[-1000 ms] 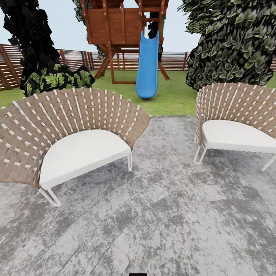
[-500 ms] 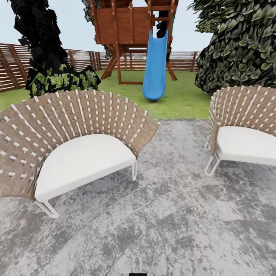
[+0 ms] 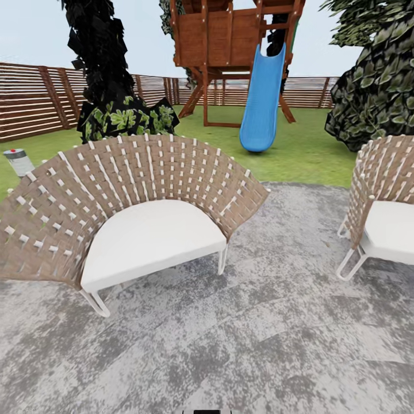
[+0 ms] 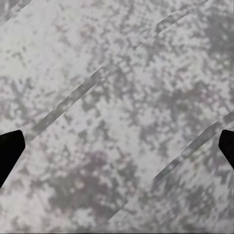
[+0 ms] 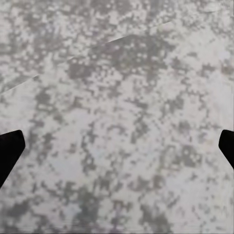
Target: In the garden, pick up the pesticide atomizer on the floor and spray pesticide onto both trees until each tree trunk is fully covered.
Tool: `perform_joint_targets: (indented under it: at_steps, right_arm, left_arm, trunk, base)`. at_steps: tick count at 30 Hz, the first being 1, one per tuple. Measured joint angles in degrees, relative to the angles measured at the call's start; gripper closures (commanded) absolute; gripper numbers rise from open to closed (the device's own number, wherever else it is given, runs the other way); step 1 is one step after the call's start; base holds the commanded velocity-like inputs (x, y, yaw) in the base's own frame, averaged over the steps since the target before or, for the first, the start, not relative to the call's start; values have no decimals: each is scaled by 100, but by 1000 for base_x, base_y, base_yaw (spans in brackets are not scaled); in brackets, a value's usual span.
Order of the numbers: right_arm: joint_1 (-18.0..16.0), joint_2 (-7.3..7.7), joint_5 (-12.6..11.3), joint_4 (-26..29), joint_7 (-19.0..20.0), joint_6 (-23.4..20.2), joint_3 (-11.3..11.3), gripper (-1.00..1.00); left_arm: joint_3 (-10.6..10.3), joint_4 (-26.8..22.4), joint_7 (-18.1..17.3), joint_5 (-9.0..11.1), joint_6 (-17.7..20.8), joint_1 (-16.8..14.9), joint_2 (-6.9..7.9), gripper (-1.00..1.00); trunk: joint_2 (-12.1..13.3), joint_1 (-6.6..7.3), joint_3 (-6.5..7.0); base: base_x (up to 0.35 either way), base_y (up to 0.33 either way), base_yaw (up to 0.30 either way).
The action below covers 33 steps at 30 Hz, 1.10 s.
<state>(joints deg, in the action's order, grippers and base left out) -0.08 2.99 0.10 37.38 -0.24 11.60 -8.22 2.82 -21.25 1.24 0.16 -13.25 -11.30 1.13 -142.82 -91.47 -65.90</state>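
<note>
A small grey-white canister with a red ring, apparently the pesticide atomizer, stands on the grass at the far left, behind the left chair. The trees with bare grey-brown trunks are out of view. In the left wrist view my left gripper is open, its dark fingertips at the picture's two sides, with only mottled grey paving between them. My right gripper is open the same way over the paving, with nothing in it.
Two woven brown chairs with white cushions stand on the grey patio, one at left and one at right, with a gap between. Beyond lie the lawn, a wooden play tower with a blue slide, a black narrow tree, leafy bushes and a slat fence.
The camera has turned left, so chairs and slide have slid to the right in the picture. The canister has come into view at the left edge.
</note>
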Motion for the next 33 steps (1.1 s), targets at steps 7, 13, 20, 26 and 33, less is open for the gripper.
perform_joint_targets:
  at_steps: [7,13,20,26,33]
  right_arm:
    - [0,0,-2,0,0,0,0,-100]
    - [0,0,-2,0,0,0,0,-100]
    - [0,0,-2,1,0,0,0,-100]
    - [0,0,-3,0,0,0,-1,-100]
    - [0,0,-3,0,0,0,1,-100]
  left_arm:
    - [2,0,0,0,0,0,0,-100]
    - [3,0,0,0,0,0,3,-100]
    - [1,2,1,0,6,-1,2,-100]
    - [2,1,0,0,1,0,3,-100]
    - [-2,0,0,0,0,0,2,-100]
  trunk:
    - [0,0,0]
    - [0,1,0]
    - [0,3,0]
    - [0,2,0]
    - [0,0,0]
  base:
    - [0,0,276]
    - [30,-1,277]
    - [229,-128,277]
    - [216,-138,277]
    - [34,-18,277]
